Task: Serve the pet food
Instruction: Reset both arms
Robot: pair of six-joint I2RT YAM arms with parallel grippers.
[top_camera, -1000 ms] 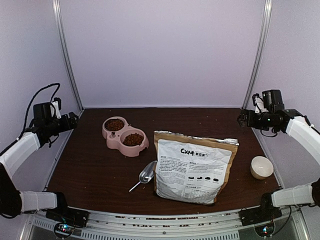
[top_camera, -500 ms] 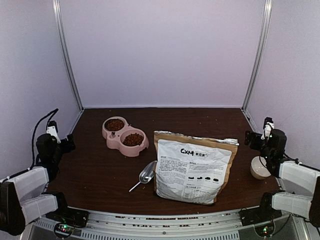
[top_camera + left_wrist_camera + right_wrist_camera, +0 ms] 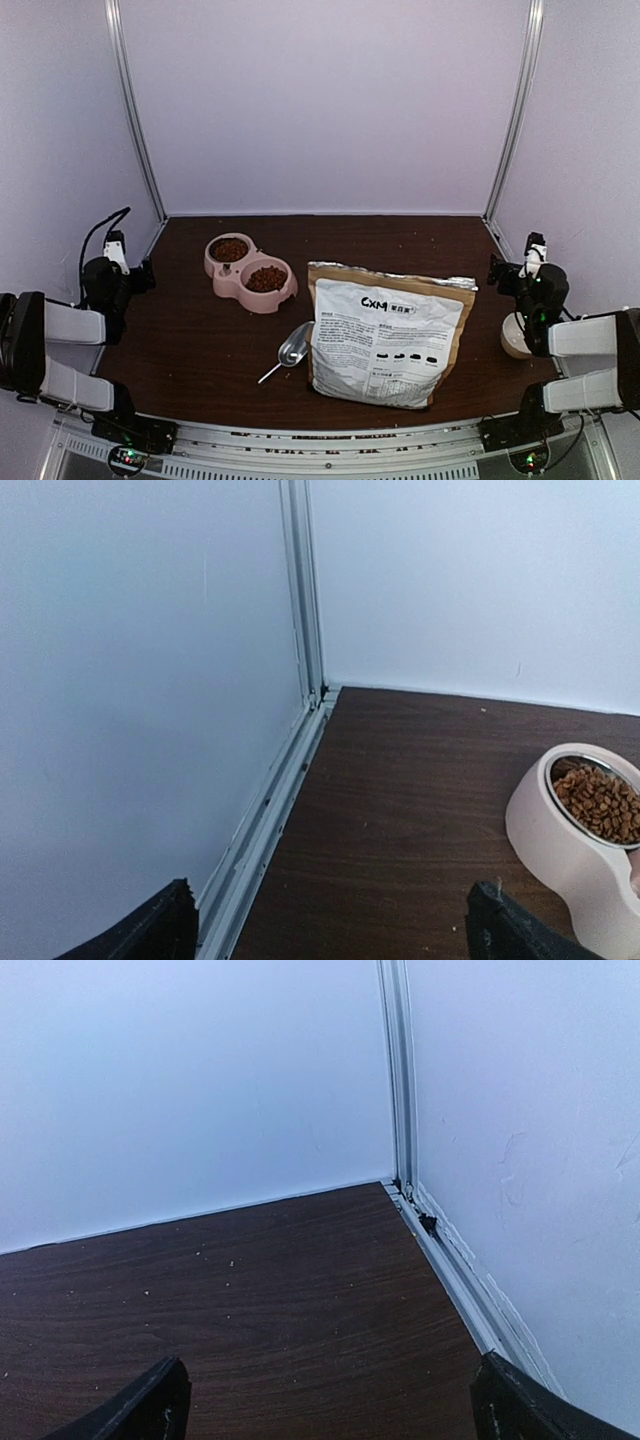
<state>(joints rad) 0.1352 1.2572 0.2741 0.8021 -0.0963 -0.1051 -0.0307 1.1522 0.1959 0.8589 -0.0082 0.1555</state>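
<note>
Kibble [image 3: 266, 279] in both feeder [image 3: 232, 286] basins, left of bag [image 3: 385, 335]. Wide open, holding nothing: left gripper [image 3: 330, 930], right gripper [image 3: 330, 1405], out at table [image 3: 190, 345] edges. Looks served; park low, clear of feeder and scoop [image 3: 293, 348].

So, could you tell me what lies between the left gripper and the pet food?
Only bare table from the left gripper to the feeder holding the pet food, per the left wrist view.
</note>
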